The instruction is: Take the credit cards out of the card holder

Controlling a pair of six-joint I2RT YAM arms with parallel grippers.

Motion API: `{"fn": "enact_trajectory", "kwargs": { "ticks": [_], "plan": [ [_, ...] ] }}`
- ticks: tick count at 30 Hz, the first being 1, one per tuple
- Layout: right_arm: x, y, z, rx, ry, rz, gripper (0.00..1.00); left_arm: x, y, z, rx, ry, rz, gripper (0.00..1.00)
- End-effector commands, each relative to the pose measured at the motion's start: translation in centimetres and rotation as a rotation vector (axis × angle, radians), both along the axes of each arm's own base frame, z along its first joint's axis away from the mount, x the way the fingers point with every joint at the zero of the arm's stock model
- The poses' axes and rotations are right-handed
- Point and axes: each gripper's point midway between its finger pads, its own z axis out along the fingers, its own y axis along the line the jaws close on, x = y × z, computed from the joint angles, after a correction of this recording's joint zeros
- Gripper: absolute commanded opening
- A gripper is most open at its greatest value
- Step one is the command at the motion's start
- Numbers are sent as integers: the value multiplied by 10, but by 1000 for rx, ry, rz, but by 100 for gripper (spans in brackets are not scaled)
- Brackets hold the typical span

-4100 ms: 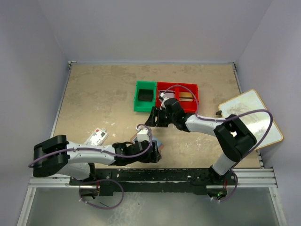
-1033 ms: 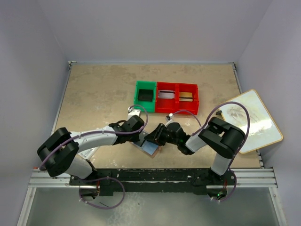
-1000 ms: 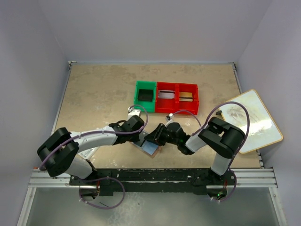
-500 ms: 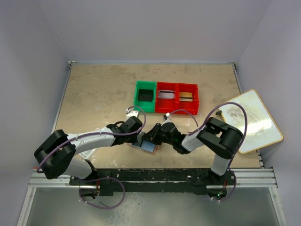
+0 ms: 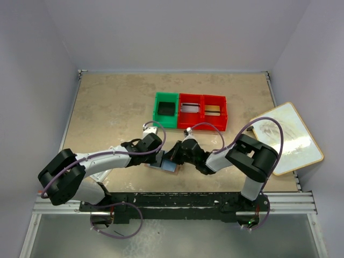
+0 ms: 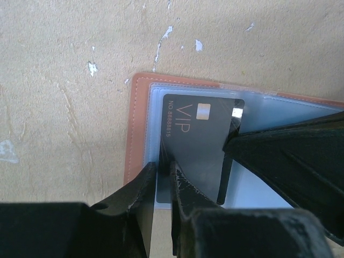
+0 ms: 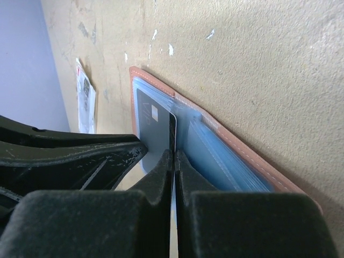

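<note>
From above, the card holder point(image 5: 167, 166) lies open at the near middle of the table point(image 5: 107, 107), with the left gripper point(image 5: 160, 158) and right gripper point(image 5: 175, 156) meeting over it. Farther off, the green bin point(image 5: 165, 110) looks empty. Each compartment of the red bin point(image 5: 203, 112) holds something flat.

At the left wrist, the fingers are narrowed onto the holder's sleeve edge, likely to steady it.

At the right wrist, the jaws pinch the dark card point(image 7: 153, 126), probably to slide it free.

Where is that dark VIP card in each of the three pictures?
Top external: too small and hidden to make out; look at the card holder near the table's front centre.
Left wrist: the VIP card sits at centre, in the holder's clear sleeve.
Right wrist: left of centre, seen at a steep slant.
Shared landmark: the card holder's reddish-brown rim.
</note>
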Motion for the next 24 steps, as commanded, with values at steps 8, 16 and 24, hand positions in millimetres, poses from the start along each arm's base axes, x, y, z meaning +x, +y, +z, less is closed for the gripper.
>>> {"fn": "enact_trajectory", "kwargs": {
  "ticks": [8, 16, 24],
  "plan": [
    [-3, -18, 26, 70, -32, 42, 0, -9, 5, -10, 9, 37, 17, 12],
    [-8, -23, 16, 76, 5, 69, 0, -10, 3, -14, 11, 46, 13, 11],
    [-7, -13, 8, 92, 24, 93, 22, -9, -1, -10, -7, 46, -1, 11]
  ]
}}
